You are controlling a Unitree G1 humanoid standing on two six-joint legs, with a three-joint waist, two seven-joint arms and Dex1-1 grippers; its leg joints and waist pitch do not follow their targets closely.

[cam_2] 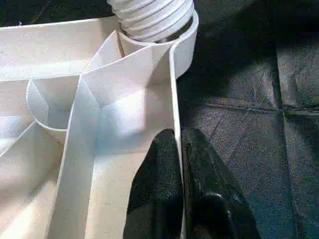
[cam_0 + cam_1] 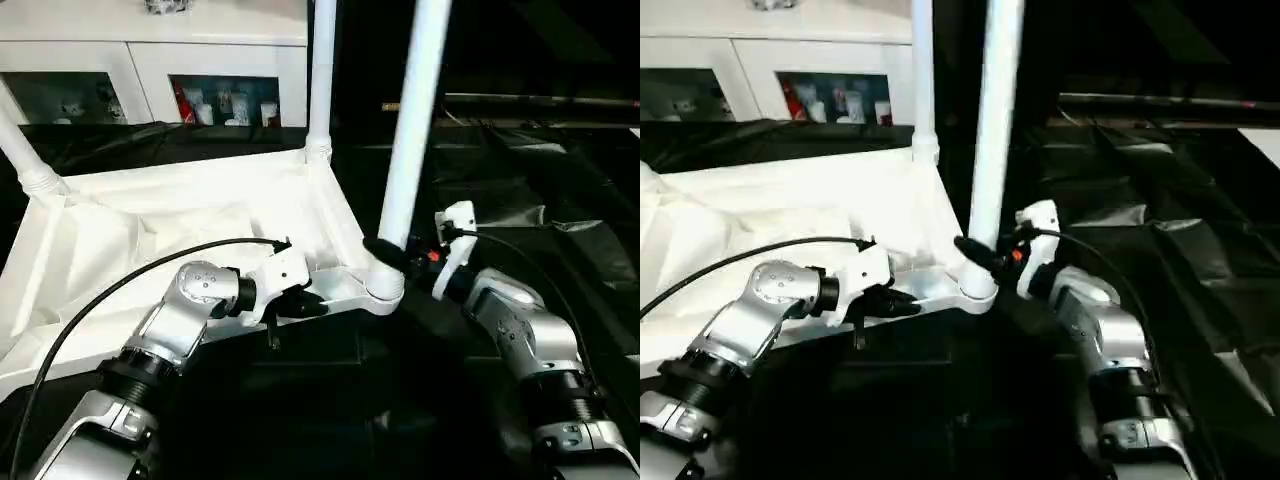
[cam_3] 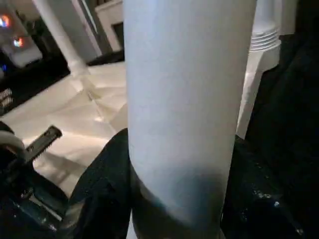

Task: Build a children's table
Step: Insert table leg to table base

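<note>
My right gripper [image 2: 388,254] clasps the near-upright leg [image 2: 412,130] just above its corner socket [image 2: 383,287], while my left gripper [image 1: 180,164] pinches the tabletop rim [image 1: 175,99].

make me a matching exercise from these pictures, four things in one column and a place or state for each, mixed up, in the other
Things:
1. left gripper
2. right gripper
3. tabletop
4. cabinet

Places or states:
A. lying upside down on the black cloth
B. closed on the tabletop's thin side wall
C. behind the work, glass doors with small things inside
D. clasping the near leg just above its corner socket

Pairs: 1-B, 2-D, 3-A, 4-C
</note>
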